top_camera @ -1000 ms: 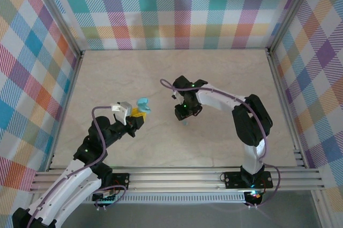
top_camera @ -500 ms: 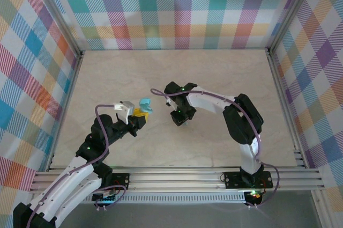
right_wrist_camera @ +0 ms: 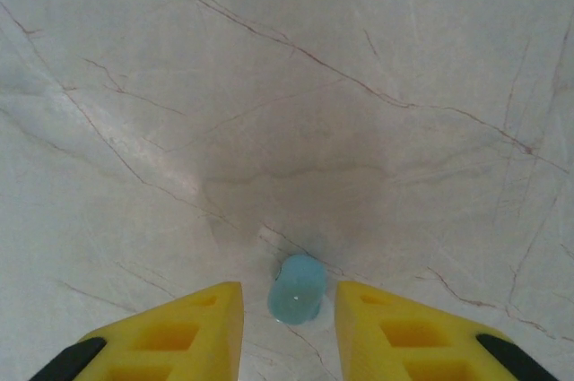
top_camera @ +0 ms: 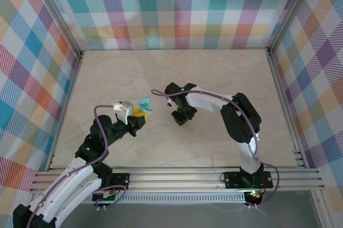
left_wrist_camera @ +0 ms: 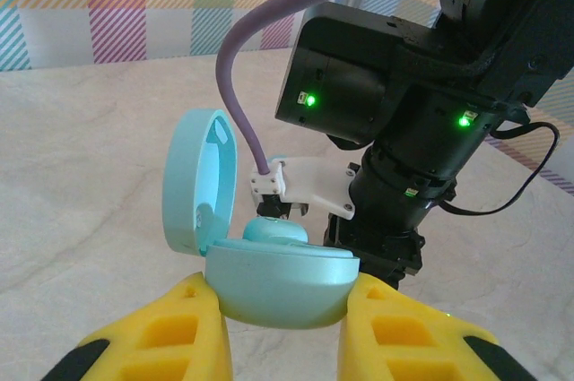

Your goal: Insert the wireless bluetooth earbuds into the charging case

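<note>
My left gripper [left_wrist_camera: 283, 302] is shut on the light-blue oval charging case [left_wrist_camera: 280, 281], held above the table with its lid [left_wrist_camera: 199, 182] swung open to the left. A rounded light-blue piece [left_wrist_camera: 273, 231] sits in the case's top. In the top view the case [top_camera: 143, 103] is at my left gripper [top_camera: 139, 112]. One earbud [right_wrist_camera: 297, 289], small and light blue, lies on the marble table between the fingers of my right gripper [right_wrist_camera: 289, 309]. That gripper is open, with a gap on each side of the earbud. From above, my right gripper [top_camera: 181, 119] points down, just right of the case.
The right arm's wrist [left_wrist_camera: 404, 130] looms close behind the held case. The marble table [top_camera: 214, 78] is ringed by plaid walls and an aluminium frame [top_camera: 182, 177] at the near edge.
The right arm has shifted left toward the held case and come down over the earbud. The left arm and case have barely moved.
</note>
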You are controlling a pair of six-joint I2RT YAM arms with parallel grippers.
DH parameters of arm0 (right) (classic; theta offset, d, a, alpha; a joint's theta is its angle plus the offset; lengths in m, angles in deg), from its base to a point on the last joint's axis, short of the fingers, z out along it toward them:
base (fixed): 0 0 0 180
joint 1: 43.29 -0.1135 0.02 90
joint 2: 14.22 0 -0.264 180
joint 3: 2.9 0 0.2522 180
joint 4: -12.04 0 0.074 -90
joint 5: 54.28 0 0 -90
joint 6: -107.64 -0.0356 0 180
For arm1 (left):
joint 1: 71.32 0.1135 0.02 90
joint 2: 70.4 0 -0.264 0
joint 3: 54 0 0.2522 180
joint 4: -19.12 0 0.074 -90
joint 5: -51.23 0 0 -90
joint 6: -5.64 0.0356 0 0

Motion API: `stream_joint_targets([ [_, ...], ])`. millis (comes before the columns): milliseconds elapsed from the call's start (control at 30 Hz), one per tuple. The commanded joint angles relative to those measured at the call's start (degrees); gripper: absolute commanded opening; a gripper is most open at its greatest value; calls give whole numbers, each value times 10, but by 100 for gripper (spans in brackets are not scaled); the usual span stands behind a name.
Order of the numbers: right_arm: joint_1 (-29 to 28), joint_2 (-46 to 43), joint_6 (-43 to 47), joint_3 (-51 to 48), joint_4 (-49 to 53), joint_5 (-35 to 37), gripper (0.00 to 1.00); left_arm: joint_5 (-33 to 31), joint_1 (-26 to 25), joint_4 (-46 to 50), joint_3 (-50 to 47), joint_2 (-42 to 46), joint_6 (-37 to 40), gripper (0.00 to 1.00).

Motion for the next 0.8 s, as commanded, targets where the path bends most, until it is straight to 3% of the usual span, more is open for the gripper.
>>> stream_joint_targets([
  [0, 0, 9, -6, -4, 6, 2, 32, 10, -7, -8, 0, 8, 8, 0],
  [600, 0, 25, -19, -14, 10, -10, 29, 9, -7, -1, -2, 14, 10, 0],
  [767, -1, 24, -28, -13, 10, -11, 23, 13, -7, -2, -3, 14, 12, 0],
])
